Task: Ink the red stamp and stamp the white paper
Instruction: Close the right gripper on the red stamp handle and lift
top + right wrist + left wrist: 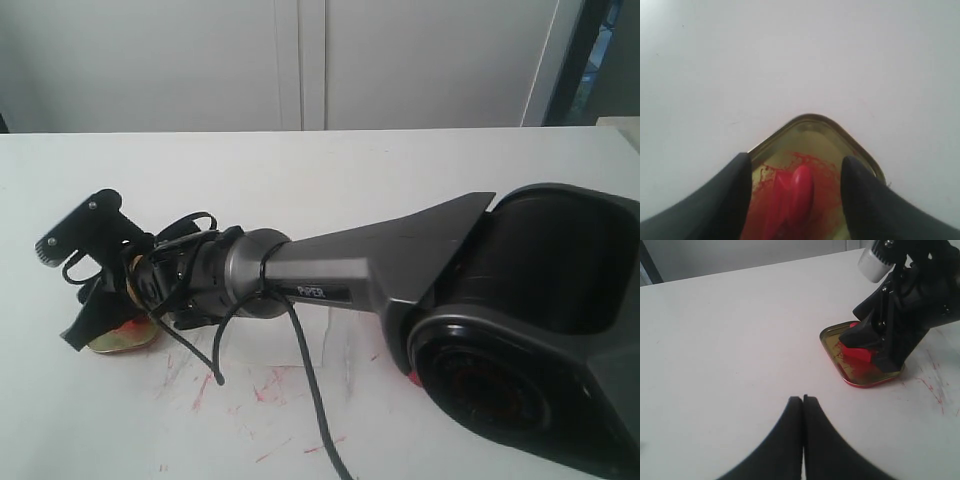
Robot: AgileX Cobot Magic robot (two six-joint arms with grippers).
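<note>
**Jaw status: R gripper astride stamp, L gripper closed**

R gripper: jaws stand wide. Both dark fingers sit either side of the red stamp, w/ a visible gap on each side and no contact shown. The stamp lies inside the gold tin on a red ink smear, its rounded handle end facing the wrist cam.

L gripper: jaws fully together, nothing btwn them. It hangs over bare table, near the tin but clear of it, pointed toward the R gripper.

Tin: shallow, oblong, rounded corners, gold inside w/ a red outer edge. It rests flat on the table at the left of the exterior view.

R arm: grey, reaches across from the right side to the tin. A black cable loops off the wrist and trails toward the front edge. A bulky dark housing fills the near right corner.

Surface: table is plain matte white. Red streaks are scattered over the front-centre area. Whether they lie on the white paper or on bare tabletop cannot be told, since no sheet edge reads clearly against the white.

Room: pale wall panels w/ vertical seams stand behind the table. A dark upright frame stands at far right.
</note>
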